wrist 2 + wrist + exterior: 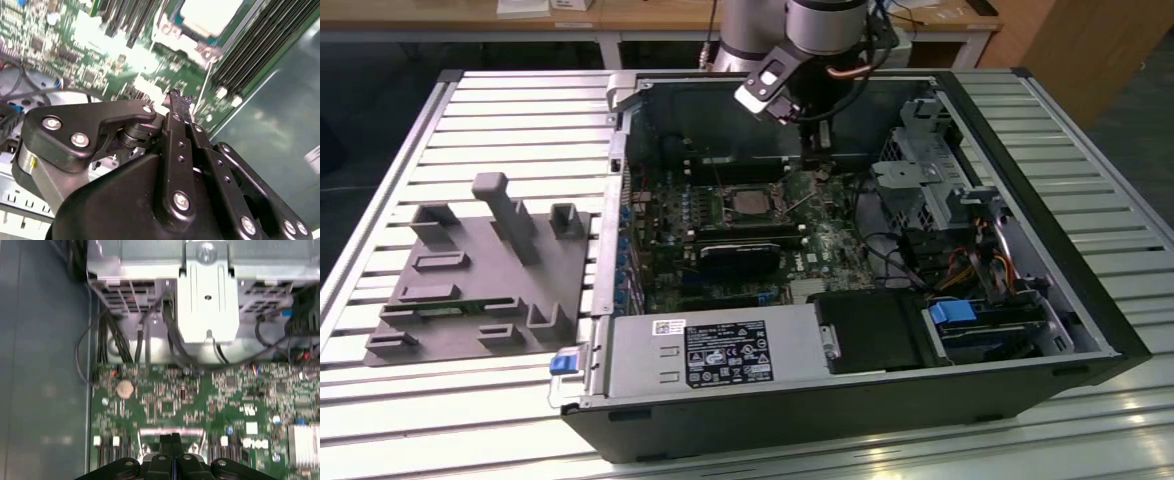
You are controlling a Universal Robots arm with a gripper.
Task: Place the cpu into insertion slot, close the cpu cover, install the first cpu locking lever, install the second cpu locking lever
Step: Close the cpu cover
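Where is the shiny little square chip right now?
In the exterior view, the cpu lies in the insertion slot near the middle of the green motherboard, right beside the long black memory slots.

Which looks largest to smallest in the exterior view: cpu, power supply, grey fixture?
1. grey fixture, largest
2. power supply, somewhat smaller, though it may sit nearer the camera
3. cpu, clearly smallest
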